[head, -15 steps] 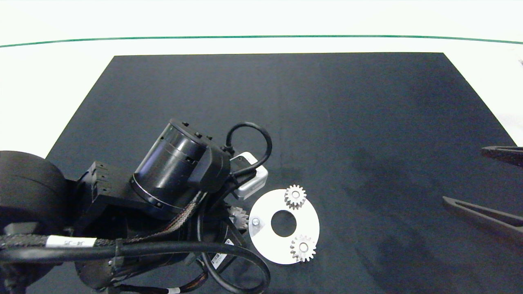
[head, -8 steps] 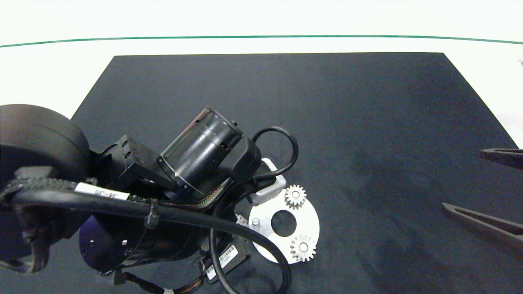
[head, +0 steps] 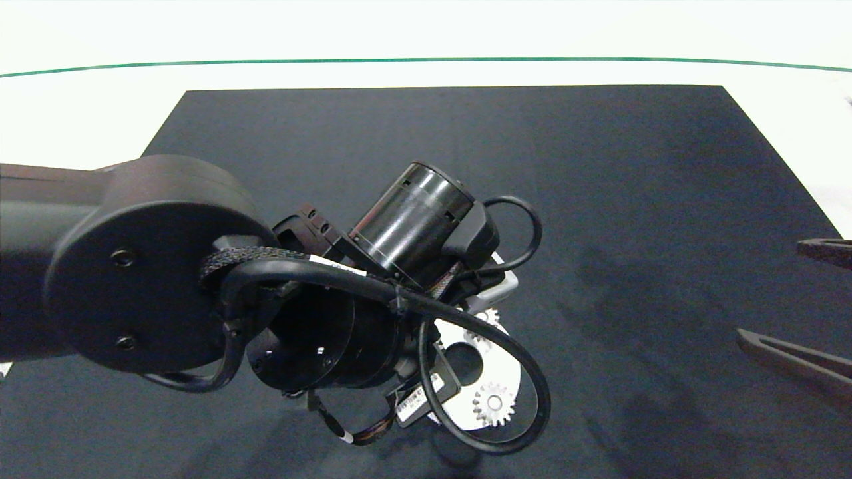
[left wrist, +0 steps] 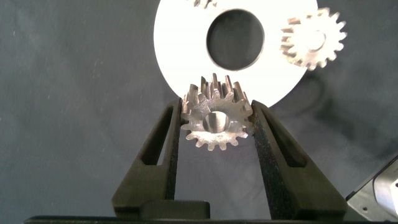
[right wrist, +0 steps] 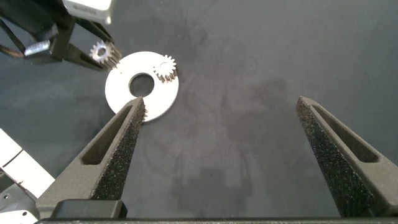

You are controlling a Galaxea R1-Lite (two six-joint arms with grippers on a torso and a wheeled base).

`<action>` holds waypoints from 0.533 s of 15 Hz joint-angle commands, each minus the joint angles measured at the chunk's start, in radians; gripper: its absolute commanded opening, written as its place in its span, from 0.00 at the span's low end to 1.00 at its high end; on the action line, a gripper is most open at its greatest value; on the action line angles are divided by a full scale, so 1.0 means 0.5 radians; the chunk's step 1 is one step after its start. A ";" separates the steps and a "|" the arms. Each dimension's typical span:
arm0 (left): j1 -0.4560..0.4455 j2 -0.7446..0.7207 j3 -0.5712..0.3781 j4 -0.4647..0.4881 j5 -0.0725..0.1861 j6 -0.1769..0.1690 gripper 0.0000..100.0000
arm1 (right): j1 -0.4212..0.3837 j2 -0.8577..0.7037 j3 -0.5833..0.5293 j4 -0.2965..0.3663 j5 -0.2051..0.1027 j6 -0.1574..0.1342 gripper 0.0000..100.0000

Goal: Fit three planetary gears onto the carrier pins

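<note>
My left gripper (left wrist: 217, 106) is shut on a silvery planetary gear (left wrist: 216, 118), held tilted just over the near rim of the white carrier disc (left wrist: 180, 56). The pin under it is hidden by the gear. A second gear (left wrist: 313, 40) sits on its pin with the peg showing in its bore, and a third gear (left wrist: 202, 3) is cut off at the picture's edge. In the head view the left arm (head: 413, 233) covers the left part of the disc (head: 466, 396); one seated gear (head: 493, 403) is plain and another (head: 491, 317) peeks out. My right gripper (right wrist: 221, 102) hangs open, far to the right.
A black mat (head: 599, 199) covers the table, with white tabletop (head: 426, 73) beyond it. The left arm's cable loop (head: 532, 406) hangs around the disc. The right gripper's fingers (head: 792, 356) enter at the right edge.
The left arm has swung right and forward, bringing the held gear from beside the disc to over its rim. It now hides the free pin. The right gripper barely moved.
</note>
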 commanded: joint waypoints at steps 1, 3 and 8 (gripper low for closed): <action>0.013 0.044 -0.014 0.010 0.007 0.065 0.07 | 0.001 -0.019 0.002 0.002 0.000 -0.005 1.00; 0.016 0.041 -0.011 0.010 0.007 0.120 0.07 | 0.001 -0.029 0.002 0.005 0.000 -0.008 1.00; 0.062 0.032 0.029 0.013 0.007 0.123 0.07 | 0.001 -0.025 0.002 0.005 0.000 -0.008 1.00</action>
